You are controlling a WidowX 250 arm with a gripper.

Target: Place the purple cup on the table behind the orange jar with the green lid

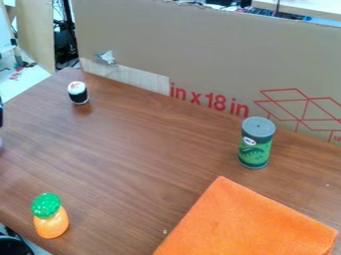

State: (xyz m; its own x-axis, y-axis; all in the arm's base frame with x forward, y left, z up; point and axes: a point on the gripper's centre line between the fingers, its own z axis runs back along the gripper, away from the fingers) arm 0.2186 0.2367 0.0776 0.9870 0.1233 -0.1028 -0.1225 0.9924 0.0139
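A green can with a grey lid (256, 143) stands upright on the brown wooden table (153, 149), right of centre. An orange cloth (250, 221) lies flat in front of it, at the lower right. Toward the lower left is a toy pineapple (50, 216) with an orange body and green top. Near the table's back left corner stands a small black and white sushi-like piece (78, 93). These things are all apart from one another.
A tall cardboard sheet (206, 55) with red print runs along the table's back edge. Part of a dark item (1, 115) shows at the left edge. Below the table's front left edge is a black round object (13, 245).
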